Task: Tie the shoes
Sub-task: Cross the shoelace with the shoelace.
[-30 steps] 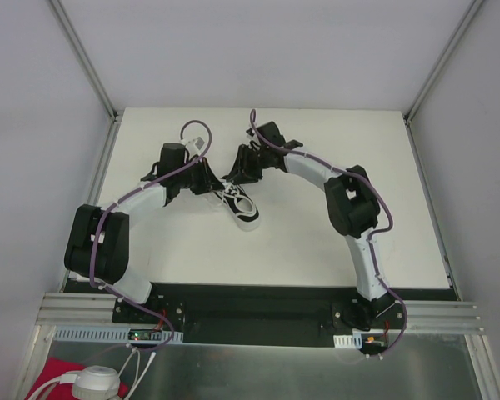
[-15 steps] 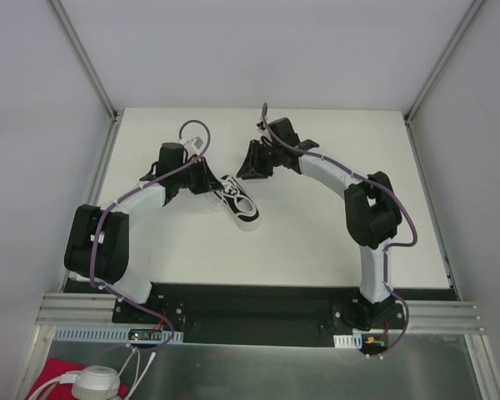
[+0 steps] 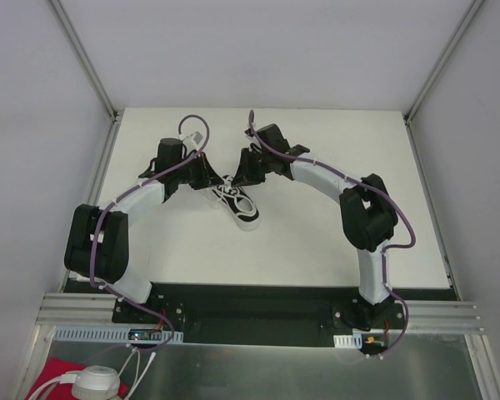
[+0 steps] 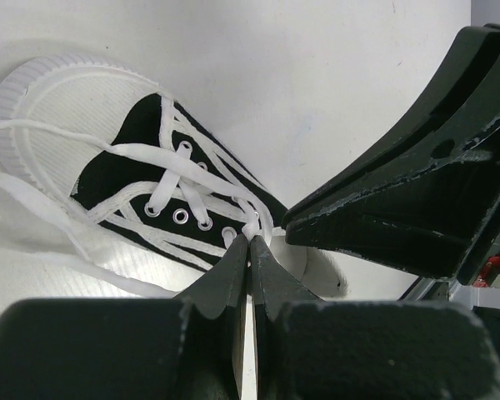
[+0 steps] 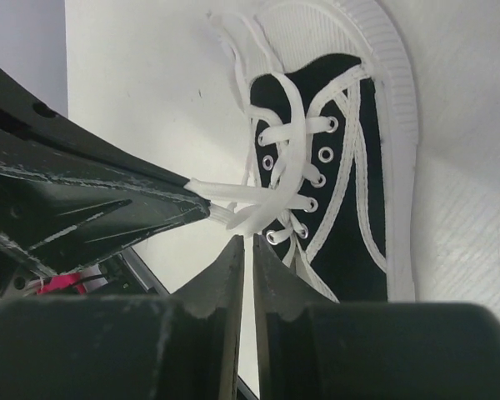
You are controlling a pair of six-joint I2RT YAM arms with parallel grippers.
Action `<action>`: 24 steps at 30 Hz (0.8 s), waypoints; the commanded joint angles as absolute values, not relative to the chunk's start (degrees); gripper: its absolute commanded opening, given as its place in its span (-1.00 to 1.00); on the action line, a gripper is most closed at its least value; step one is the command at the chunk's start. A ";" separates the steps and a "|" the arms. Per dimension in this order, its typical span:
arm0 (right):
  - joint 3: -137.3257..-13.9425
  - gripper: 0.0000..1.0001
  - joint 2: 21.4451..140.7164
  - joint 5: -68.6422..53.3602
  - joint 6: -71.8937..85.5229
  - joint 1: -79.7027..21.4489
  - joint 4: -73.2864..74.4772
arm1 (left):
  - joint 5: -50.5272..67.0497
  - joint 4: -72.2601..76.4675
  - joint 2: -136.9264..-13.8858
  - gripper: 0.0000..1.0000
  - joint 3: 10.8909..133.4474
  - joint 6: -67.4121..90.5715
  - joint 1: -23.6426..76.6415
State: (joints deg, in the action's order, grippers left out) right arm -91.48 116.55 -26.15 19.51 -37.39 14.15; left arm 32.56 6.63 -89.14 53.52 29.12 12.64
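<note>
Left tool (image 4: 250, 250) has its fingers pressed together on a strand of the white laces (image 4: 171, 179). In the right wrist view that strand stretches from its tip across to the top eyelets. Right tool (image 5: 248, 246) shows its 2 fingers drawn almost flat against each other, with only a thin slit between them. Its tips sit right at a short loop of lace near the top eyelets, and I cannot tell whether that loop is caught in the slit. The 2 tools face each other tip to tip over the laced front part of the shoe, very close together.

The 1 black sneaker (image 3: 240, 207) stands upright on its white sole near the middle of the white counter (image 3: 317, 242), a little toward the far side. Its ankle opening lies on the near side of the tools. Its white ribbed toe rim points toward the far edge and slightly to the left. The laces are threaded crosswise through metal-ringed eyelets, and loose lengths trail across the toe onto the counter.

Left arm (image 3: 137, 196) bends in from the left of the sneaker. Right arm (image 3: 321, 177) arches in from the right, and both tools meet at the far end of the shoe.
</note>
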 commanded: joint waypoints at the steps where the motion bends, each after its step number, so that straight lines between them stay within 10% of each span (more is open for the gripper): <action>1: -94.75 -0.78 117.25 -25.49 17.93 -37.53 14.85 | 33.75 6.50 -89.82 -1.00 55.46 27.77 12.22; 24: -90.09 -0.88 116.72 -23.20 18.81 -38.32 13.01 | 33.49 5.01 -90.18 -1.00 55.55 26.90 12.04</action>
